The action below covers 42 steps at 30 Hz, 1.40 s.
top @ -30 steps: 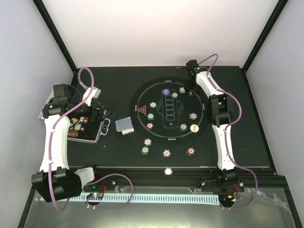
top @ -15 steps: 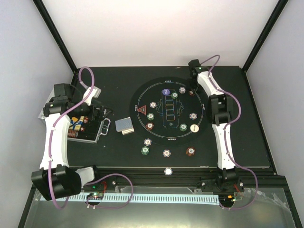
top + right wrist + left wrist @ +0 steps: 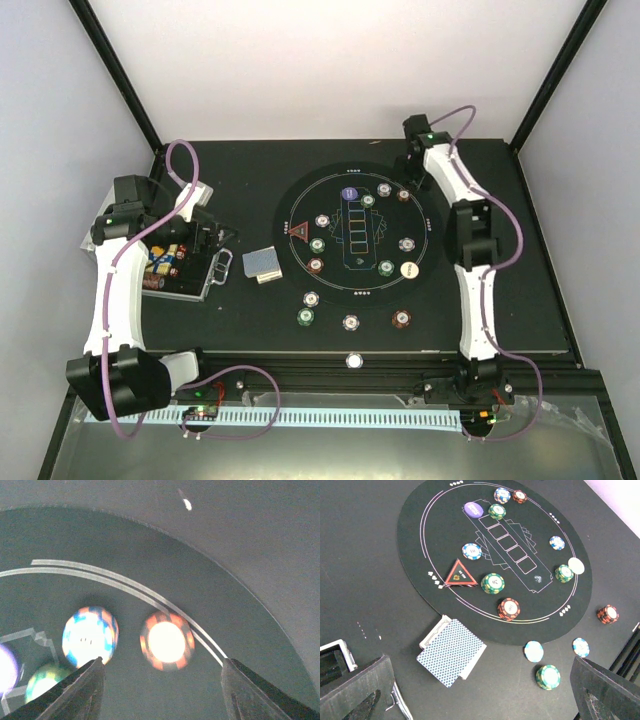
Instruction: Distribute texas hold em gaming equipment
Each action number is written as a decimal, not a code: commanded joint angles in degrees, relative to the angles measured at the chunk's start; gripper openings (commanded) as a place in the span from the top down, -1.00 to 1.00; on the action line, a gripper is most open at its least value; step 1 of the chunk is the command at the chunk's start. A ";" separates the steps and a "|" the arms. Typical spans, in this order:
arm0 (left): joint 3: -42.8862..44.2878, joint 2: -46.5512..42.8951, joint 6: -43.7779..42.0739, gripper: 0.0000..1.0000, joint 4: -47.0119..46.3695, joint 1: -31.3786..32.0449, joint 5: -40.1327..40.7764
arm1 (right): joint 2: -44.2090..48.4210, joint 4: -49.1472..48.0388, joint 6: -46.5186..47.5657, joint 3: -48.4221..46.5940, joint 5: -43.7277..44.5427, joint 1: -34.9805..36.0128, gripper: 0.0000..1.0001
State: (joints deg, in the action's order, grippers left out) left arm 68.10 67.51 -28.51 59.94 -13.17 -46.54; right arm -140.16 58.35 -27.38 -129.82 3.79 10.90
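A round black mat (image 3: 355,235) carries several striped poker chips, a red triangle marker (image 3: 299,232), a purple button (image 3: 349,193) and a white button (image 3: 409,268). More chips lie off the mat toward the near edge. My right gripper (image 3: 408,178) hovers at the mat's far rim, open, above a red-brown chip (image 3: 167,641) that lies flat and free between its fingers (image 3: 85,690); a blue-and-white chip (image 3: 90,635) sits beside it. The grey-blue playing cards (image 3: 451,651) lie left of the mat. My left gripper (image 3: 482,695) is open and empty, over the case.
An open silver case (image 3: 180,265) holding small items stands at the left, under the left arm. A white disc (image 3: 354,360) sits at the table's near edge. A green chip (image 3: 548,676) and a pale chip (image 3: 533,651) lie near the cards.
My right gripper has opened and risen above the far rim of the mat, leaving the red-brown chip lying there. The left arm has barely moved.
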 commanded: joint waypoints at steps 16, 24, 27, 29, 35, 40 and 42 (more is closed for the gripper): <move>0.04 -5.47 -0.51 -0.98 2.03 -0.37 -2.23 | 65.77 -14.28 -11.19 78.89 6.28 22.28 -0.52; -1.78 -7.38 -0.48 -0.97 1.83 -0.39 -1.99 | 72.28 -15.53 -16.55 90.07 3.11 28.03 -0.54; -2.30 -7.45 -0.49 -0.97 1.59 -0.37 -1.94 | 70.46 -16.39 -17.27 90.87 2.78 29.97 -0.55; -2.35 -7.43 -0.41 -0.98 1.66 -0.37 -1.97 | 68.49 -16.84 -17.56 91.13 3.17 30.88 -0.55; -2.11 -7.55 -0.95 -0.97 1.74 -0.41 -1.75 | 66.01 -17.73 -18.14 92.51 4.37 32.27 -0.52; -2.16 -7.25 -0.89 -0.98 1.40 -0.37 -1.75 | 65.63 -18.54 -18.75 94.44 4.05 33.10 -0.44; -2.18 -7.13 -0.78 -0.98 1.31 -0.37 -1.90 | 65.41 -19.13 -18.90 94.97 3.72 33.31 -0.40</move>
State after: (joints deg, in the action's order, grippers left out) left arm 65.52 60.73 -28.53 61.14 -13.17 -46.78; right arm -74.32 41.04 -44.62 -35.92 6.94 43.46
